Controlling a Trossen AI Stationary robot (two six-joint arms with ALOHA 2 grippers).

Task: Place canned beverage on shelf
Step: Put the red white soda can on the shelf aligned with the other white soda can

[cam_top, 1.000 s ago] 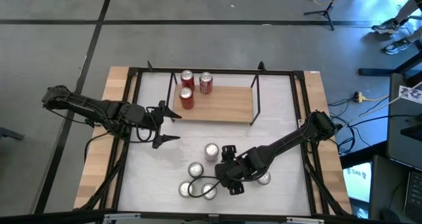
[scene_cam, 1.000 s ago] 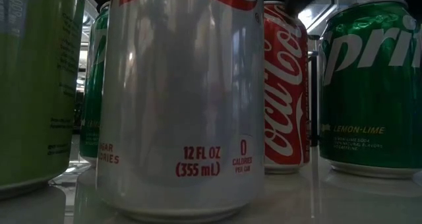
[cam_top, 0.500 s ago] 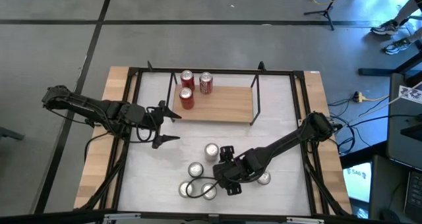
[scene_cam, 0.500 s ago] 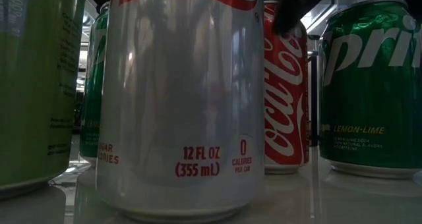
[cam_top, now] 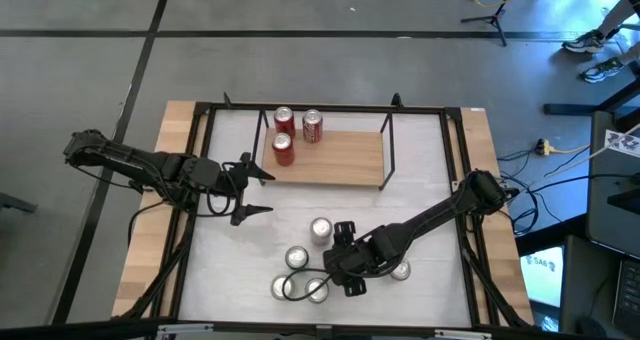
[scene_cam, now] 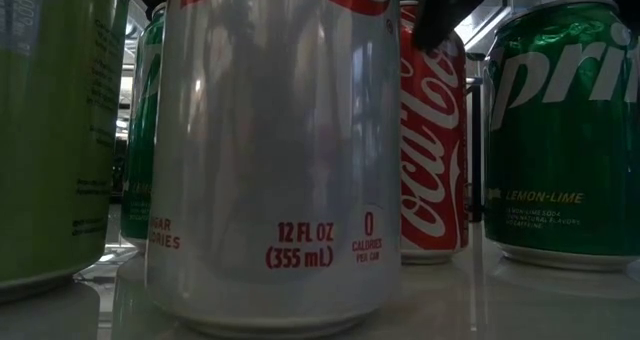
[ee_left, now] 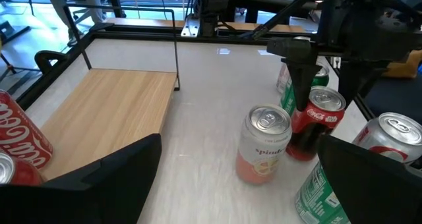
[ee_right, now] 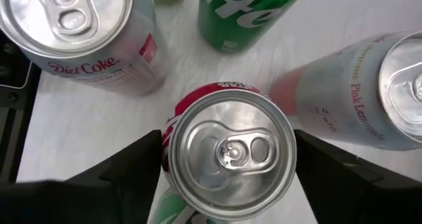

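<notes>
The right gripper (ee_right: 227, 161) is closing around an upright red aluminium cola can (ee_right: 227, 151), fingers not visibly touching; crowded neighbouring cans risk toppling.

Glossy printed metal on the red can (ee_right: 227, 151), with a brushed silver lid. Matt light wood on the shelf (cam_top: 335, 157), framed in thin black wire. Smooth, faintly reflective white on the table (cam_top: 420, 195).

"12 FL OZ (355 mL)" and "0 CALORIES PER CAN" are printed on the silver can (scene_cam: 275, 150). "LEMON-LIME" is read on the green can (scene_cam: 565, 130). "Diet Coke" is read on another silver can (ee_right: 82, 36); "Pink Lemonade" on the pale pink can (ee_right: 356, 99).
</notes>
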